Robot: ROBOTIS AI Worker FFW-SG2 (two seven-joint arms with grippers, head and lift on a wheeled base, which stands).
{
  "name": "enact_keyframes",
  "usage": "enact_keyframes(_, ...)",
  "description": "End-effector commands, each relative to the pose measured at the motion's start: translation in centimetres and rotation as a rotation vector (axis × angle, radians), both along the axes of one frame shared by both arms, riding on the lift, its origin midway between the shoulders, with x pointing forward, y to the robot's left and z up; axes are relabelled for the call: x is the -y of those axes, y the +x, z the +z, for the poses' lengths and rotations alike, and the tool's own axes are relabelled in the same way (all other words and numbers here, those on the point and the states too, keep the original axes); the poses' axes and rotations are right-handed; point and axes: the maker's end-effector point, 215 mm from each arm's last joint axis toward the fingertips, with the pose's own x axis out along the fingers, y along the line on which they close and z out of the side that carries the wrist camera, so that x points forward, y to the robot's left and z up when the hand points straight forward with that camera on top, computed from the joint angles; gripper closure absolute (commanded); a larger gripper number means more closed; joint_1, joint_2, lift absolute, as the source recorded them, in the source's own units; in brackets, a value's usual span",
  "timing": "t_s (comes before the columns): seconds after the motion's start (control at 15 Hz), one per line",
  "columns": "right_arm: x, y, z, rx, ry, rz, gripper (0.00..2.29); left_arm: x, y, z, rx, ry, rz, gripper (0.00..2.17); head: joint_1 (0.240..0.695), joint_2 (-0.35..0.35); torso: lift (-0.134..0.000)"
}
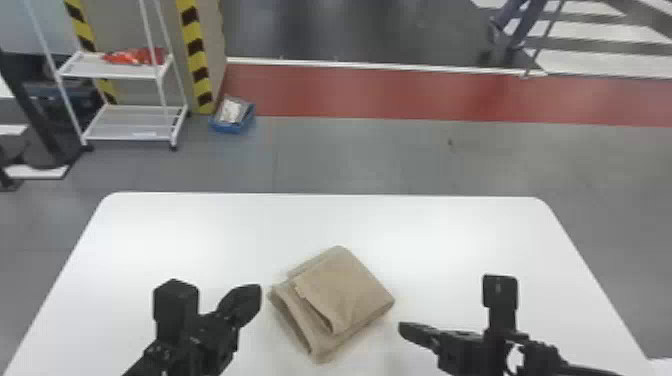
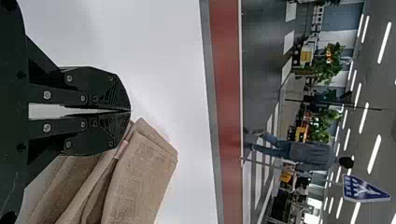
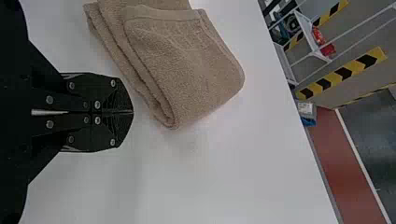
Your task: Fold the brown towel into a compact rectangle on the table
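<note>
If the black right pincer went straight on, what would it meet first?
Probably the folded brown fabric towel, though how high the pincer sits above the smooth white table is unclear.

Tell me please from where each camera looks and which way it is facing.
Head view: on the head, facing forward and down at towel, table and white rack; the left arm and right arm show.
Left wrist view: on that wrist, facing over towel and table into the room; the left end effector shows, shut.
Right wrist view: on that wrist, facing across towel and table towards the rack; the right end effector shows, shut.
Head and right wrist views share the rack.
</note>
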Motion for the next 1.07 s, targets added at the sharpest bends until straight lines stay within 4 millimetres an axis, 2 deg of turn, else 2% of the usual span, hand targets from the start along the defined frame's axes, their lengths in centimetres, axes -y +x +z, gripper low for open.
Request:
enact_keyframes(0.0,0.0,1.7,-0.7,0.010,0.023,-0.001,1.90,-0.1,0.0,-0.2,-0.003,0.001,0.002,1.06,0.695,-0.102,0.000)
enact_keyframes(0.2,-0.2,3.3,-1.5,0.006,0.036,-0.001,1.90,-0.2,0.1,-0.2,-0.002,0.003,0.002,1.06,0.695,-0.096,0.000)
enact_keyframes(0.33,-0.3,5.2,-1.4,0.014,0.036,-0.002,1.90,-0.5,0.2,-0.1,0.000,0.003,0.004,1.06,0.695,-0.094,0.000)
enact_keyframes(0.6,-1.3,10.7,-0.7,0.018,0.018,0.014,1.90,-0.2,0.1,0.0,-0.003,-0.011,-0.012,1.06,0.695,-0.082,0.000)
enact_keyframes(0.73,-2.8,13.3,0.0,0.023,0.010,0.037,1.90,-1.1,0.0,0.0,-0.007,-0.018,-0.005,1.06,0.695,-0.075,0.000)
enact_keyframes(0.8,-4.0,15.0,0.6,0.026,0.008,0.059,1.90,-1.5,0.0,0.1,-0.007,-0.019,-0.005,1.06,0.695,-0.066,0.000)
enact_keyframes(0.87,-4.3,16.8,1.5,0.041,0.012,0.063,1.90,-1.9,0.0,0.1,-0.006,-0.025,0.000,1.06,0.695,-0.057,0.000)
enact_keyframes(0.93,-4.4,17.6,2.1,0.059,0.008,0.067,1.90,-2.2,0.1,0.4,0.004,-0.029,0.001,1.06,0.695,-0.043,0.000)
enact_keyframes(1.0,-5.5,16.6,2.1,0.021,0.035,0.091,1.90,-2.7,0.2,0.4,0.002,-0.031,0.008,1.06,0.695,-0.030,0.000)
